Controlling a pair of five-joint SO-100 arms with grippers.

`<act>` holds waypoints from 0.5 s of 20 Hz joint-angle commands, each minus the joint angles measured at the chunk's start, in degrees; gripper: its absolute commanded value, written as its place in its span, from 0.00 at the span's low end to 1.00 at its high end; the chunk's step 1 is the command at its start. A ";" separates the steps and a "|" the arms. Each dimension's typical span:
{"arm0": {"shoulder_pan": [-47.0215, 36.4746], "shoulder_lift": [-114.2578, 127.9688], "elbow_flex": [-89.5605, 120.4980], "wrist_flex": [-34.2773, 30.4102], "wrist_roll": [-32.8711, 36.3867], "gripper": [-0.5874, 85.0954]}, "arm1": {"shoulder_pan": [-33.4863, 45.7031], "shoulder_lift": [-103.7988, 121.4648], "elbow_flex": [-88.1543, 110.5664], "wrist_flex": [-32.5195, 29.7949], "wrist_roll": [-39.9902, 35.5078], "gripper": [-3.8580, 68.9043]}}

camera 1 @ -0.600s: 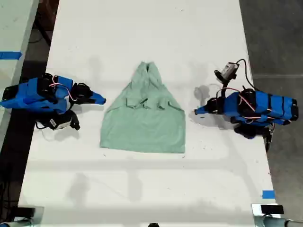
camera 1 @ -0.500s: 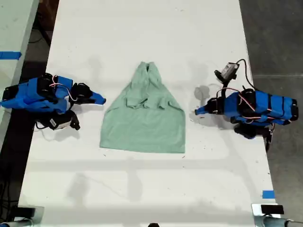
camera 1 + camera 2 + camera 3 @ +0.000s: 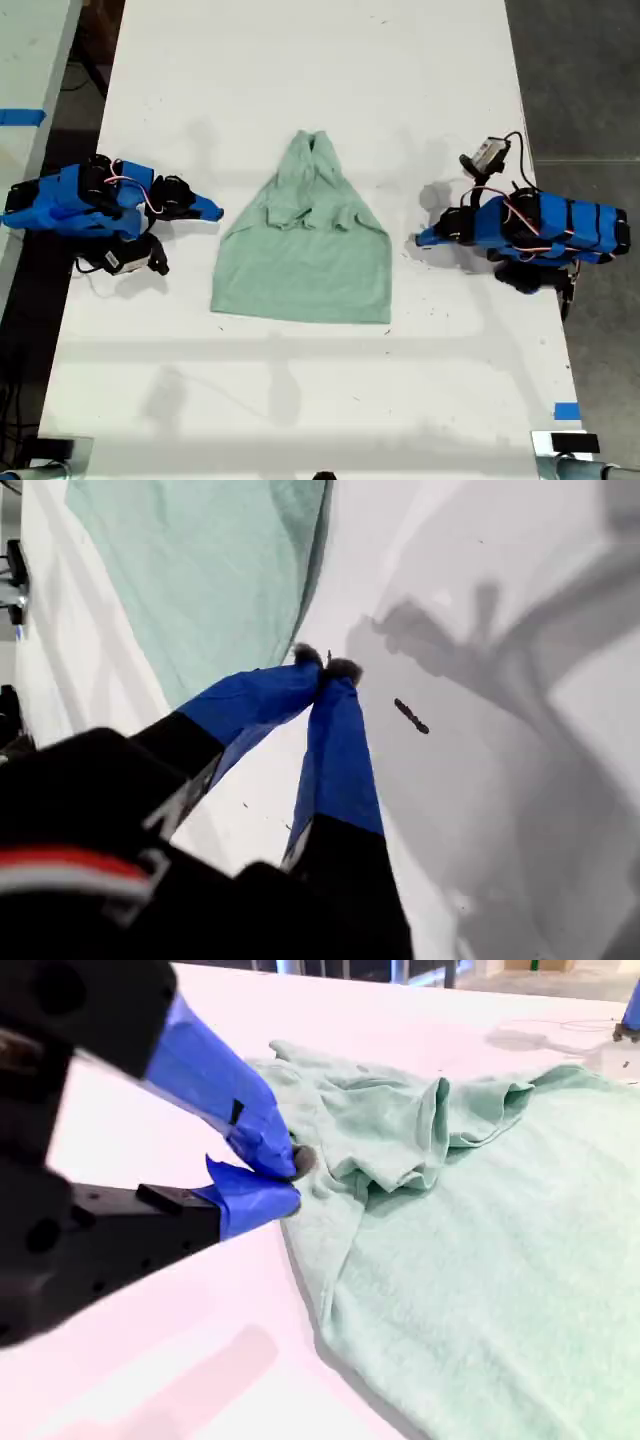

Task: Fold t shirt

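my first hand: blue fingertips pressed together, nothing between them. in the exterior view it is the hand on the arm at that view's right, lying low over the white bench and pointing at the t shirt.

the shirt's straight side edge lies ahead of this hand's tips with a strip of bare bench between. not touching. a small dark mark sits on the bench just beside the tips.

my second hand: tips also together, holding nothing. in the exterior view it is the hand on the arm at that view's left, pointing at the shirt from the opposite side.

t shirt: pale mint green, plain, wrinkled, flat on the bench between the two hands. its sleeves are folded in over the chest, directly ahead of my second hand's tips. the narrow neck end runs off to one side of them and the broad hem end to the other. the cloth edge is very close to these tips, but i cannot tell whether they touch.

a blue tape patch is stuck on the bench edge, well behind my first hand.
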 commanded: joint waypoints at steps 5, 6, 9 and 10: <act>-0.62 0.35 -0.35 -0.26 1.41 0.01 | 0.44 -27.16 -25.31 3.08 -1.49 0.07; -0.62 0.35 -0.35 -0.26 1.58 0.01 | -2.72 -40.87 -34.54 2.55 -0.18 0.07; -0.09 0.35 -0.44 -0.26 1.58 0.01 | -10.81 -69.96 -55.02 -0.09 4.31 0.13; -0.09 0.35 -0.44 -0.26 1.67 0.01 | -12.30 -76.55 -59.41 -0.18 5.63 0.20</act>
